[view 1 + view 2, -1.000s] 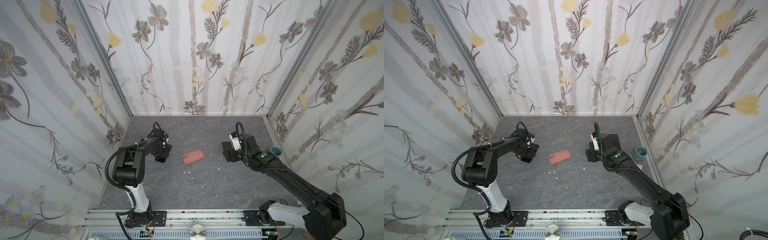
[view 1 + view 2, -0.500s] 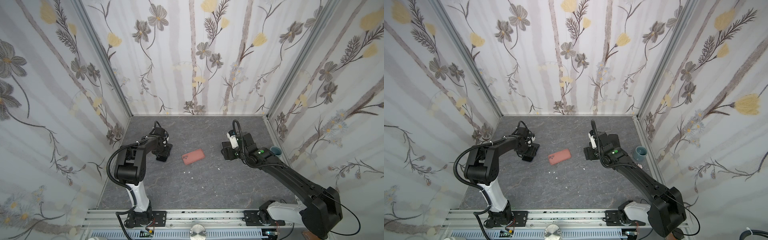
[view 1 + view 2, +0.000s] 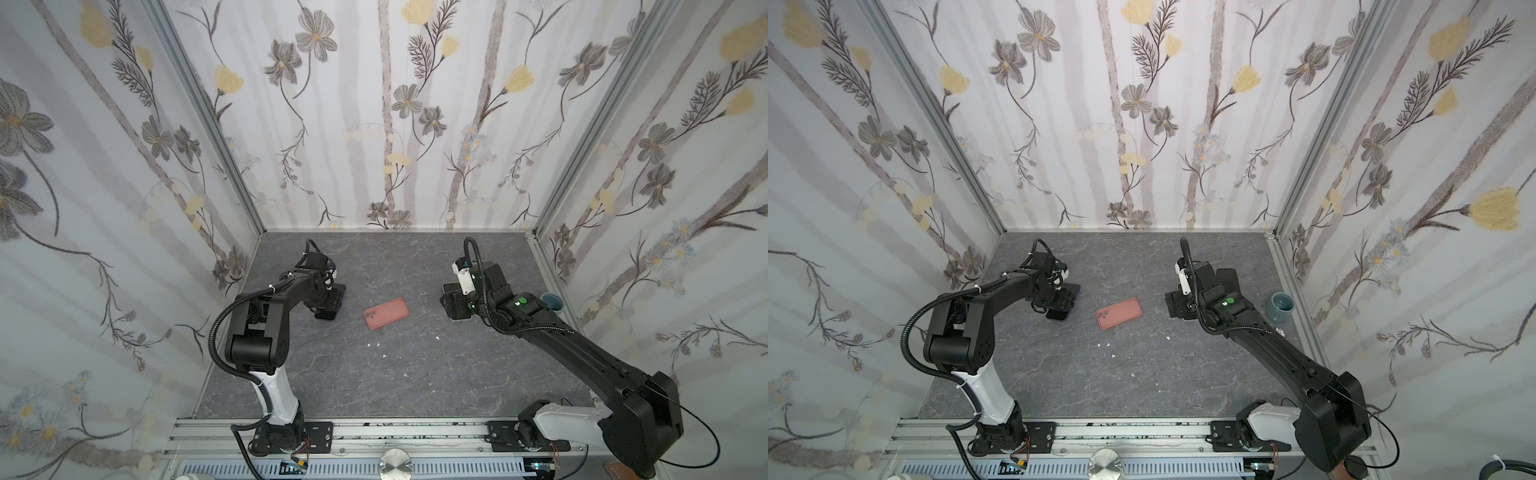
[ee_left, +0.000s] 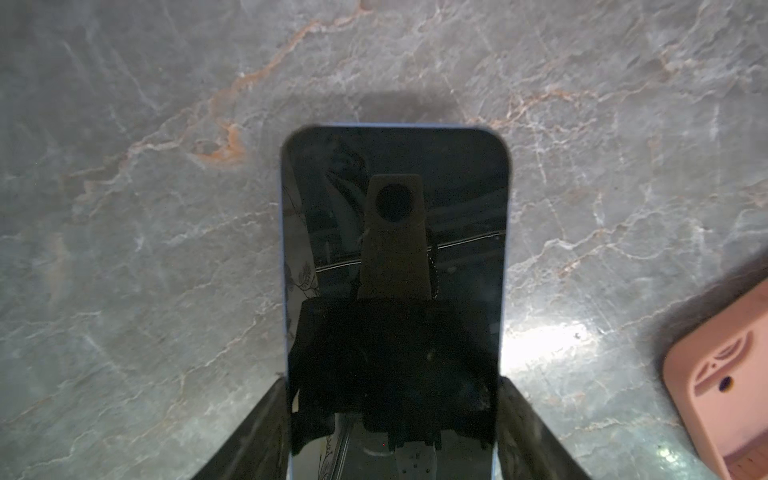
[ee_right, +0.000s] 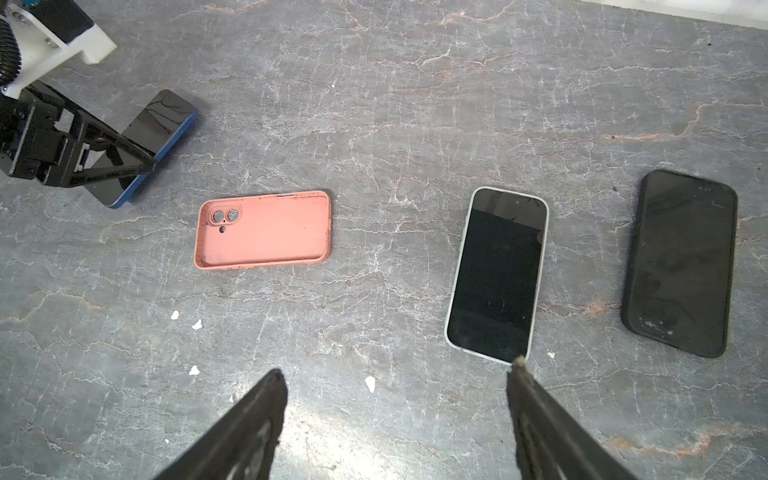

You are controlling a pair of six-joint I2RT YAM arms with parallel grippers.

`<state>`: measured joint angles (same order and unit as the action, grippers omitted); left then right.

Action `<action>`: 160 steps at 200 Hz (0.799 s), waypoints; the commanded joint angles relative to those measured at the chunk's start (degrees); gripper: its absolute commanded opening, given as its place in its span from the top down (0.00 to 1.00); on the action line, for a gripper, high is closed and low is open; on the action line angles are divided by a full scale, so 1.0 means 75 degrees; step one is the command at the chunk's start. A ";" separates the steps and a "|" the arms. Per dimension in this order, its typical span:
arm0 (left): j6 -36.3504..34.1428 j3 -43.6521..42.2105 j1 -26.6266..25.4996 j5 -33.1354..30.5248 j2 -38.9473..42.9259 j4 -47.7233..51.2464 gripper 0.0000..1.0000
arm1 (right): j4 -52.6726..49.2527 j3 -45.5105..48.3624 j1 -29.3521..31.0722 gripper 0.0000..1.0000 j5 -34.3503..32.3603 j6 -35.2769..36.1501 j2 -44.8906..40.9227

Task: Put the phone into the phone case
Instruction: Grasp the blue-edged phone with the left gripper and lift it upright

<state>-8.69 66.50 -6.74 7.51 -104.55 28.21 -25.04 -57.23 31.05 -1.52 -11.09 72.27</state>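
The phone, on the bench near the pink case, is clamped at its long sides by the left claw, while the right claw is held apart above the bench.

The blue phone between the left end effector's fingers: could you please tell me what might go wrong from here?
1. The left end effector grips the blue phone only by its thin long edges, so it might slip or pivot when lifted.
2. The pink case lies loose, open side up. With the right end effector open and apart from it, pressing may slide it.
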 commanded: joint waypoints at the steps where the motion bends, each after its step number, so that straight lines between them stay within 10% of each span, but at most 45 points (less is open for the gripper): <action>1: 0.0083 -0.0029 0.0015 -0.0169 0.0069 -0.0236 0.56 | 0.0144 0.0002 0.0009 0.18 -0.0226 -0.0080 -0.0162; 160: -0.0244 -0.0499 -0.0931 0.0947 0.3150 -0.1899 0.65 | 0.0936 -0.0244 0.0008 0.19 0.0907 -0.0762 -0.1162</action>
<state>-7.49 62.65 -11.62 9.89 -84.77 18.92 -21.02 -57.32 31.05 0.80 -15.00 64.07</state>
